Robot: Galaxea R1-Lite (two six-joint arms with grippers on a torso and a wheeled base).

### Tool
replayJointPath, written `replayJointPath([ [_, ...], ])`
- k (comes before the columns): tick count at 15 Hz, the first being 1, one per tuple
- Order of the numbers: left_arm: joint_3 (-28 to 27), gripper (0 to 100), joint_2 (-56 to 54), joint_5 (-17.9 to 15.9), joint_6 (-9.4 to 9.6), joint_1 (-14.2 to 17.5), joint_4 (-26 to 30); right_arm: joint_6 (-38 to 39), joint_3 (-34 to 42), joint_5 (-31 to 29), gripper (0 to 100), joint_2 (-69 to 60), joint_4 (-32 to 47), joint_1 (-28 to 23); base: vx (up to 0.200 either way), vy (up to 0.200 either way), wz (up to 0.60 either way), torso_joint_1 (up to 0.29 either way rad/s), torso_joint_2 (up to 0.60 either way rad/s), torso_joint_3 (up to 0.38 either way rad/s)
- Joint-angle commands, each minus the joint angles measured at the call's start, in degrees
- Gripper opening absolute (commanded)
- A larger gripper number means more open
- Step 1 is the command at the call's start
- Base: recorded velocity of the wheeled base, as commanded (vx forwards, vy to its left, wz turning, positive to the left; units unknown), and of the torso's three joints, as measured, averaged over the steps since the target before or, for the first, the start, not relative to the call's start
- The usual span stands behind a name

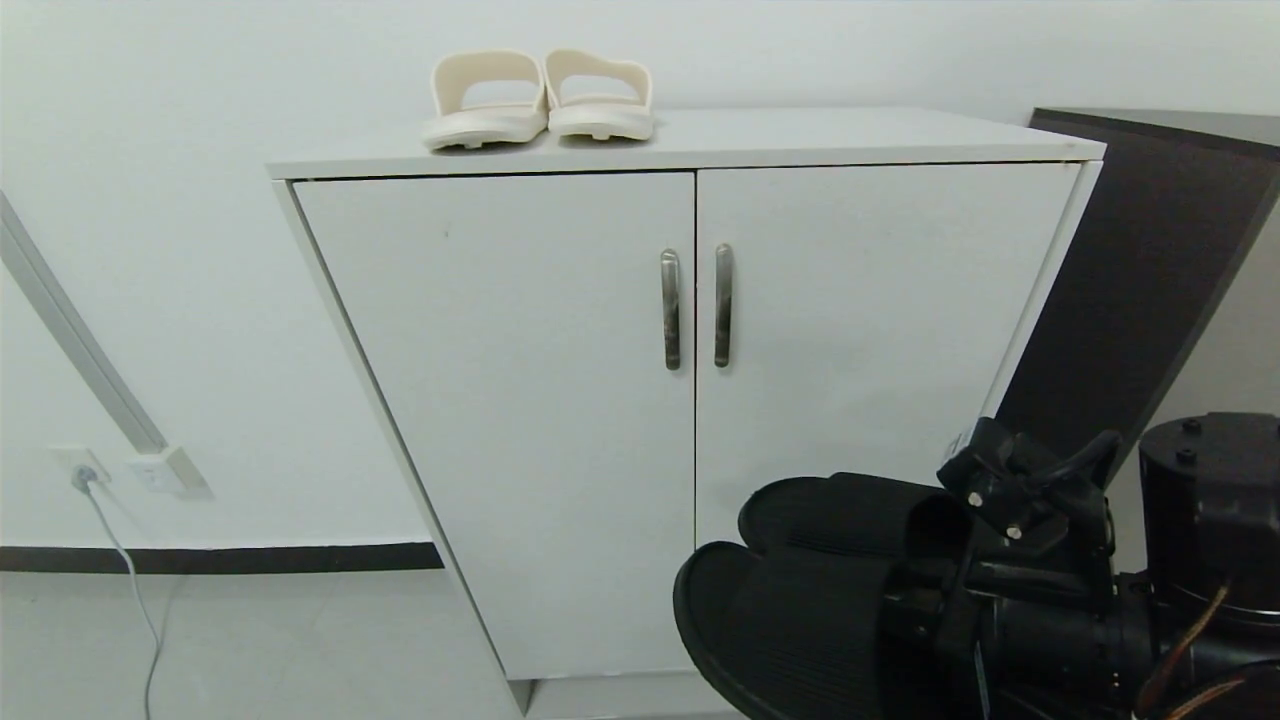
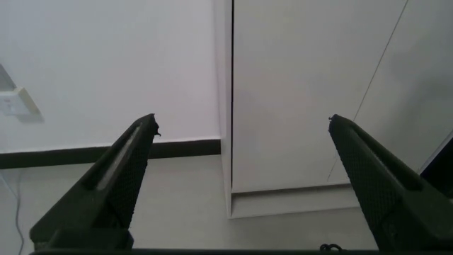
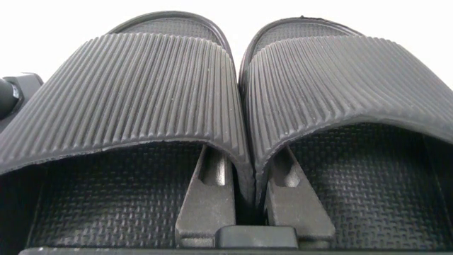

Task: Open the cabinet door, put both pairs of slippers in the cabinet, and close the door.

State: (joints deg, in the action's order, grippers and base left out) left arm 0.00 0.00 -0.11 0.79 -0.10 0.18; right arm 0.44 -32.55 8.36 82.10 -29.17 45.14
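My right gripper (image 3: 249, 188) pinches the black slippers (image 1: 800, 590) together by their inner walls, at five o'clock before the cabinet (image 1: 520, 420). My left gripper (image 2: 242, 124) hangs spread and empty. Both doors are shut and nothing is stowed. The cream slippers (image 1: 540, 100) sit on top at twelve. The black pair looks ribbed and rubbery.

Bright, even, diffuse light falls on the white cabinet (image 1: 520, 420). The cream slippers (image 1: 490, 128) cast only faint, soft shadows on its top. Wide-angle distortion slants the cabinet's sides in the head view.
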Motion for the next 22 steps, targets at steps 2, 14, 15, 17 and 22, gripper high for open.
replayJointPath([
  [2, 0.0, 100, 0.0, 0.0, -0.44, 0.0, 0.0, 0.0, 1.3, 0.1, 0, 0.4, -2.1, 0.0, 0.000, 0.000, 0.00, -0.001, 0.03, 0.021],
  [14, -15.5, 100, 23.2, -15.8, -7.12, -1.0, -5.8, -0.4, 2.2, 0.1, 0, 1.0, -3.4, 0.7, 0.000, 0.000, 0.00, 0.000, 0.00, 0.000],
  [15, -15.5, 100, 26.5, -17.9, -7.12, -1.0, -8.9, -0.4, 2.1, 0.1, 0, 1.0, -3.4, 0.8, 0.000, 0.000, 0.00, 0.000, 0.00, 0.000],
  [17, -15.4, 100, 32.6, -22.1, -7.12, -1.0, -14.2, -0.4, 2.1, 0.1, 0, 1.0, -3.4, 0.8, 0.000, 0.000, 0.00, 0.000, 0.00, 0.000],
  [22, -17.5, 100, 47.1, -29.9, -6.86, -1.5, -25.8, -0.4, 2.2, 0.1, 0, 1.2, -4.3, 1.0, 0.000, 0.000, 0.00, 0.000, 0.00, 0.000],
])
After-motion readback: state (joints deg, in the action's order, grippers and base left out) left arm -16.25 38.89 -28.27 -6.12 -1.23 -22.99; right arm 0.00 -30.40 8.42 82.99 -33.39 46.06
